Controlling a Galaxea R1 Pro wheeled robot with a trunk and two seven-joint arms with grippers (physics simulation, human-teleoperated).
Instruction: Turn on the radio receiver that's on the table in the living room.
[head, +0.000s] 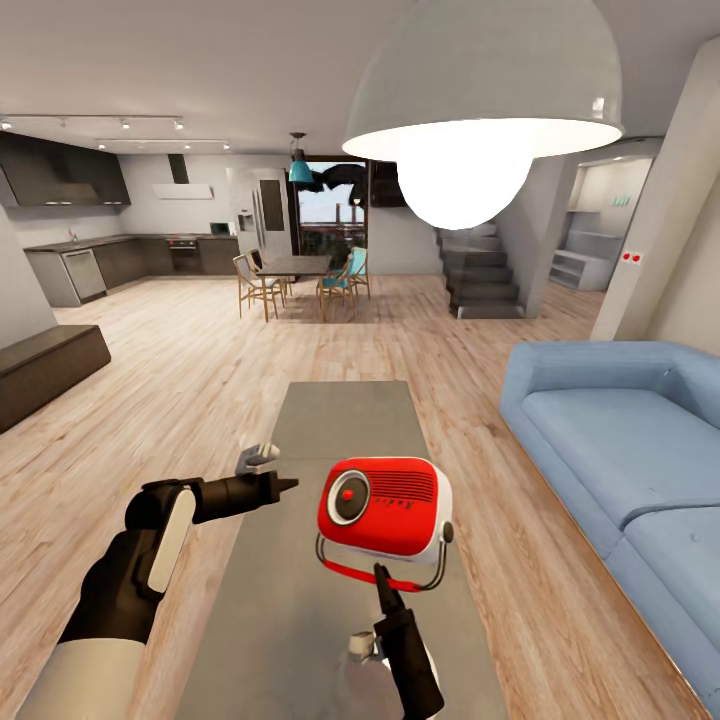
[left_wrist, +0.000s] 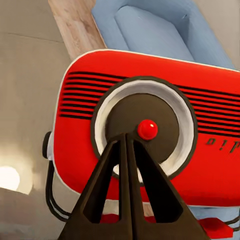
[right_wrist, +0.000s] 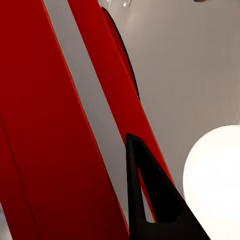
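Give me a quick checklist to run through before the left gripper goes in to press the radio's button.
1. Radio stands upright on the table: not ok, it is held upside down above it.
2. Left gripper is shut to a point for poking: ok.
3. Its tip lines up with the red button in the dial: ok.
4. Tip touching the button: not ok, a gap shows in the head view.
5. Right gripper holds the radio up by its handle: ok.

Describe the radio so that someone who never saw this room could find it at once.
Under the big white dome lamp, beside the blue sofa, runs a long grey table. Above its close end hangs the radio receiver, upside down, held by its red handle in the right gripper. It is the one bright-red thing there: a rounded box with a round dial and dark grille lines.
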